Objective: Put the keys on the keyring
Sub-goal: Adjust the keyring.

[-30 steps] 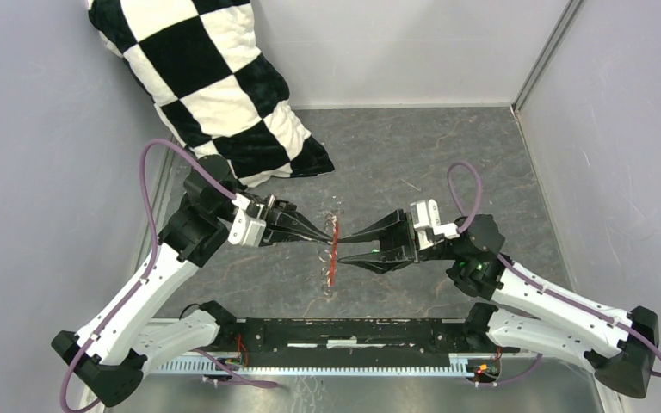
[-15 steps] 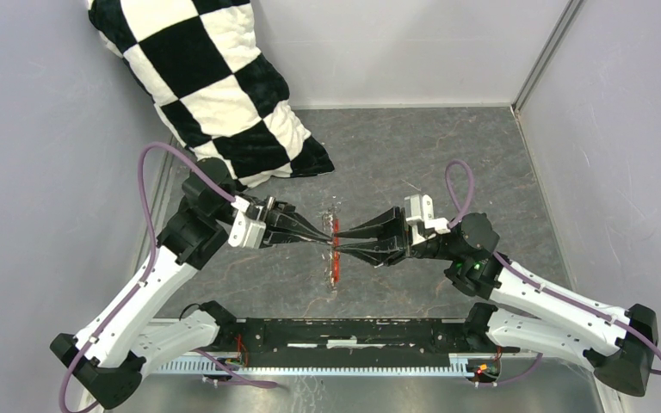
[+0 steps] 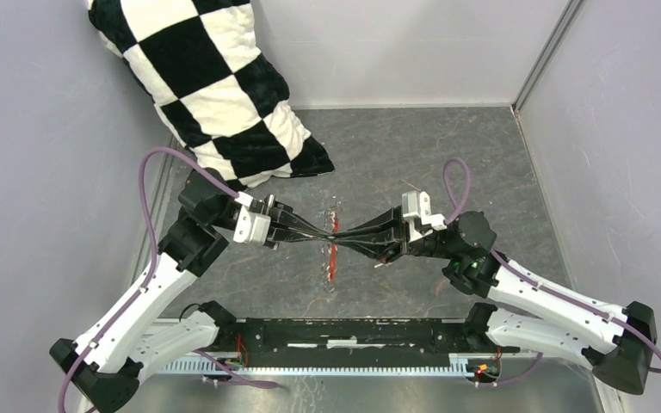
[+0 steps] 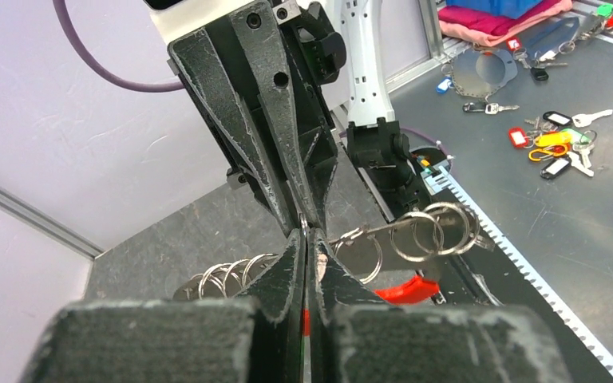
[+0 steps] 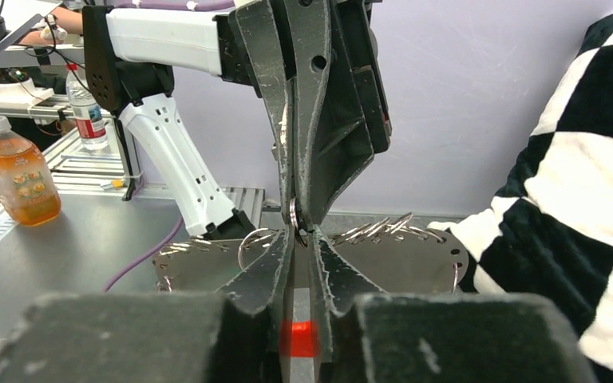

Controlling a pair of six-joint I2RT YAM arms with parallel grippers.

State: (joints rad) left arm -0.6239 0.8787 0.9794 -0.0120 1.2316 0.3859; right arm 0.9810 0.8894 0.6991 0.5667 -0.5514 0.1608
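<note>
The left pincer [image 3: 325,237] is pressing its fingers together over mid-counter and appears to be pinching a thin bit of the keyring [image 3: 333,258]. The right pincer [image 3: 349,240] is pointing straight at it, tip to tip. Its fingers are standing nearly together at the same wire, but I cannot tell whether they are gripping it. The red tag [image 4: 403,289] is trailing from that meeting point toward the arm bases, its long axis lying crosswise to both pincers. Silvery rings [image 4: 427,231] are fanning out to either side of the tips. No key is showing in either pincer, only on the counter [image 3: 422,155], so the coming move is likely turning on fetching one. Neither arm is sitting nearer the ring than the other. A checkered pillow [image 3: 215,95] is leaning in the far left corner, well apart. Nothing is crowding the ring but the two sets of fingers themselves.
</note>
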